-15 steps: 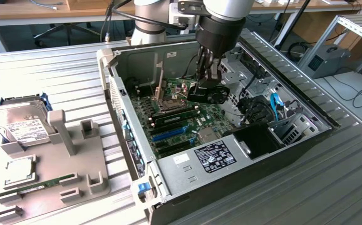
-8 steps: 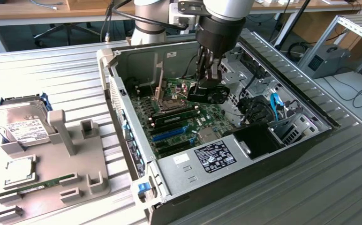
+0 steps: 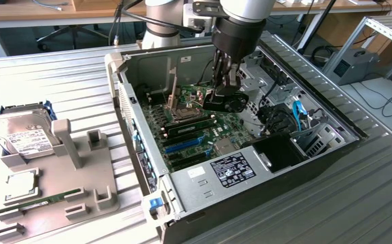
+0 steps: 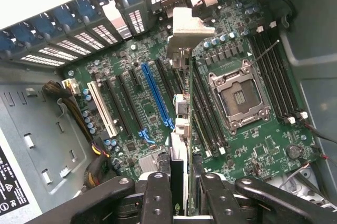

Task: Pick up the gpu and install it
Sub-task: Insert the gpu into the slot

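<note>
Step in hand: as I read it, pickup is done and the install is under way; the card is being carried down into the open case, not yet seated.
Claw: the gripper (image 3: 224,96) has its two fingers (image 4: 158,195) drawn in narrow and clamped on the gpu (image 4: 181,129), holding it edge-on.
Where the card is: in the exterior view it hangs at upper centre of the frame, inside the computer case (image 3: 182,183), with its black fan side (image 3: 228,104) facing the exterior camera. In the wrist view it runs up the middle of the frame as a thin strip, ending in the silver bracket (image 4: 190,29) at upper centre.
Below it: the motherboard (image 4: 137,63), with the blue slot (image 4: 156,95) just left of the card's edge in the wrist frame, and the CPU socket (image 4: 238,95) at centre right.
Contact: the card looks to be above the board, but I cannot tell whether its lower edge touches anything yet.
What the next move calls for: by my judgement, lining the card's edge along the long slot and the bracket against the rear wall openings (image 4: 84,37) at upper left, then a straight, even push down.
Elsewhere: a parts holder (image 3: 54,198) at lower left of the exterior view with a hard drive (image 3: 20,134) and a RAM stick (image 3: 40,202) on it.
</note>
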You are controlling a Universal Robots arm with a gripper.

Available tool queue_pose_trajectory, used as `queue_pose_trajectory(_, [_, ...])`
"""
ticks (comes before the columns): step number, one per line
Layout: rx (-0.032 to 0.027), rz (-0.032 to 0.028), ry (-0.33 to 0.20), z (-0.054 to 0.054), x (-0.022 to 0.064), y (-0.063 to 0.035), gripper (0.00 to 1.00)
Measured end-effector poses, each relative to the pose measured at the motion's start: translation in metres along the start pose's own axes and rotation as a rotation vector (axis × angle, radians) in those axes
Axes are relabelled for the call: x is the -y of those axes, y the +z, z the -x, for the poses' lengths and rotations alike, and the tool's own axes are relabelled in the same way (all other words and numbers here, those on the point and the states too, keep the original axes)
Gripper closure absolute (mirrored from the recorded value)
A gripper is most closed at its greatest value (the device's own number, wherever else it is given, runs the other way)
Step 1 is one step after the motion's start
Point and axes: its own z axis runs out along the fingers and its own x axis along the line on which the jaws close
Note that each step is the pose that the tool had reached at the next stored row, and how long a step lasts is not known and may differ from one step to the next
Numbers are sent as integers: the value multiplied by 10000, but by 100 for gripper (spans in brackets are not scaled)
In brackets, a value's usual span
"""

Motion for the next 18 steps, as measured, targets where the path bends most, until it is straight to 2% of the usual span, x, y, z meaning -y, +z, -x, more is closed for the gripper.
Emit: queue_pose_trajectory(18, [-4, 13, -461, 1, 2, 2, 74])
